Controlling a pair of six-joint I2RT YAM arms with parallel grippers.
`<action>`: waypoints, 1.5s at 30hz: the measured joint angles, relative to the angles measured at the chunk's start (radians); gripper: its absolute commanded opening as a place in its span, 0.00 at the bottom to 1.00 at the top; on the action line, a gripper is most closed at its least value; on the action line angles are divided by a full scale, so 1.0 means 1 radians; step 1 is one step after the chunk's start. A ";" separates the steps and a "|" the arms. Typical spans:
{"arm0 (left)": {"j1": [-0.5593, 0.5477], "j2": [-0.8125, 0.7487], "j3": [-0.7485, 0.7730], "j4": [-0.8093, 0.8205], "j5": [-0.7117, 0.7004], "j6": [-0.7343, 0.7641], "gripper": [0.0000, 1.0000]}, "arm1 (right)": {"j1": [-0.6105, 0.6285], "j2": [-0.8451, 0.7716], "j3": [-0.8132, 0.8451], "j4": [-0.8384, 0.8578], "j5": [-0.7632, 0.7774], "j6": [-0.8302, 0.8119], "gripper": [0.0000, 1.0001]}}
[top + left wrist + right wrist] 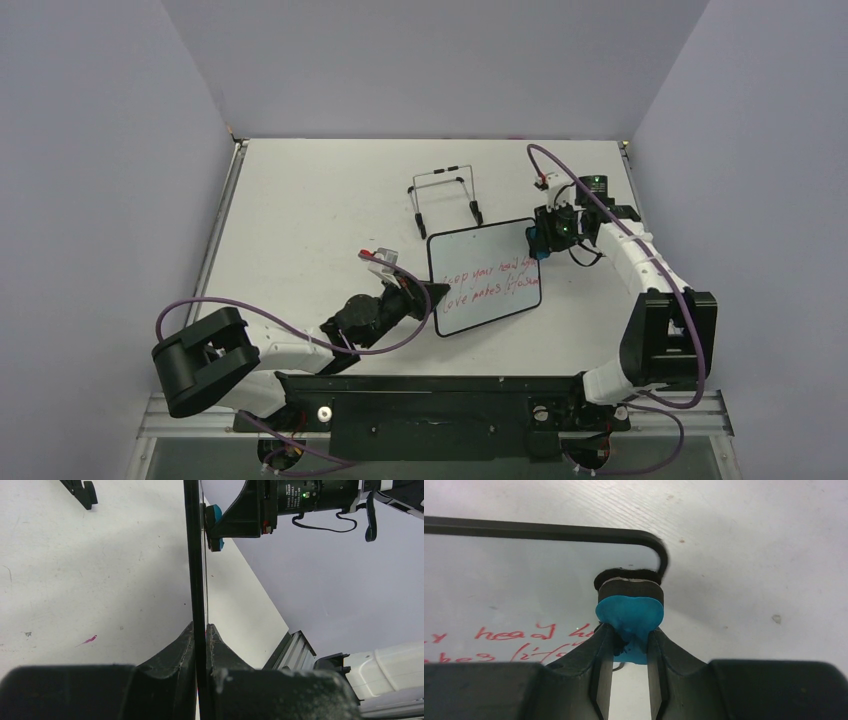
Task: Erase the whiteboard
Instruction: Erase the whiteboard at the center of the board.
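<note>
The whiteboard (485, 275) is held up above the surface (300, 220) between the 2 pincers, turned a little askew. The pictures show that it does not lie flat on the table but is raised. Its white face carries 2 lines of red handwriting across the lower half; the upper half is blank.

The left pincer (200, 630) is at the board's left edge. Its 2 fingers are pressed together on the thin black frame, 1 on each face. In the left wrist view the board shows edge-on, running straight away from this grip.

The right pincer (630, 635) is at the board's far right corner. It pinches a small blue eraser (629, 617) by its narrow end. The eraser's dark felt pad meets the board's face just inside the rounded corner of the frame, above the end of the upper red line.

A black wire stand (445, 195) rests just beyond the board's far edge, apart from it.
</note>
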 measured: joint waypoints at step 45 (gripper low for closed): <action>0.077 0.019 0.018 0.029 0.064 0.057 0.00 | 0.076 -0.405 -0.082 -0.038 -0.472 -0.057 0.00</action>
